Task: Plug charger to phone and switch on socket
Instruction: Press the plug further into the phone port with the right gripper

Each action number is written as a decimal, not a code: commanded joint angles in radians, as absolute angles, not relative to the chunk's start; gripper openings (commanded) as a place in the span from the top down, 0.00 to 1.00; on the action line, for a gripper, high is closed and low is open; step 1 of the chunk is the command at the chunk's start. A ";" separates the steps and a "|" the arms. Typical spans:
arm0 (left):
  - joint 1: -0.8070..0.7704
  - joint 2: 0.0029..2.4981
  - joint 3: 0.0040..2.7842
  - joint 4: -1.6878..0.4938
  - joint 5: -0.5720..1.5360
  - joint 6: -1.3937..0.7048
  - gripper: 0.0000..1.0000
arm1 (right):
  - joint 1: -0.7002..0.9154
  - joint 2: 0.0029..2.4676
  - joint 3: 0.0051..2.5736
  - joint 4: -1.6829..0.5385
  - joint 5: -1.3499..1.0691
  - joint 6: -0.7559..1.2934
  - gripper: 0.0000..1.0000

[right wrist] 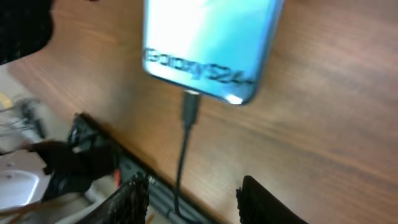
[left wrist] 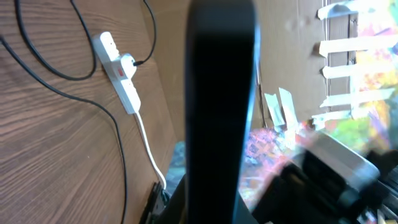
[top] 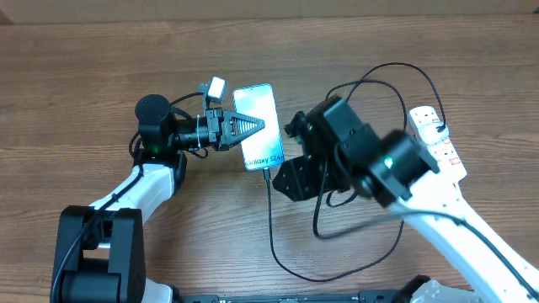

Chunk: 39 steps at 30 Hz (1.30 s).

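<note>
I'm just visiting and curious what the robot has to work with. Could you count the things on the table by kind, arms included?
Phone: 1
Charger cable: 1
Power strip: 1
Robot arms: 2, ending in the left gripper and the right gripper
Total: 5

Socket and cable behind a dark slab
The white socket (left wrist: 118, 70) lies upper left on the wooden tabletop (left wrist: 56, 162), the charger (left wrist: 115, 127) cable looping beside it. A blurred dark slab (left wrist: 217, 112) stands mid-frame.
</note>
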State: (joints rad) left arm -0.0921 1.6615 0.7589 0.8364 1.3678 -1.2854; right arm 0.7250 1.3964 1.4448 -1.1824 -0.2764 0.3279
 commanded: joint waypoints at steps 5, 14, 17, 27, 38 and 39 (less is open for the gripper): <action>-0.094 1.660 0.779 0.730 1.308 -1.256 0.96 | 0.907 1.414 1.438 -1.129 0.102 0.511 0.53; -0.094 1.660 0.779 0.714 1.332 -1.272 0.96 | 0.947 1.501 1.432 -1.123 0.250 0.603 0.52; -0.094 1.660 0.779 0.714 1.334 -1.272 0.96 | 0.947 1.531 1.432 -1.112 0.241 0.603 0.56; -0.094 1.660 0.779 0.714 1.332 -1.271 0.95 | 0.947 1.559 1.431 -1.109 0.178 0.603 0.76; -0.094 1.660 0.779 0.714 1.349 -1.244 0.96 | 0.947 1.559 1.432 -1.046 0.183 0.620 0.96; -0.094 1.660 0.779 0.714 1.356 -1.230 0.96 | 0.947 1.559 1.432 -1.034 0.183 0.620 0.96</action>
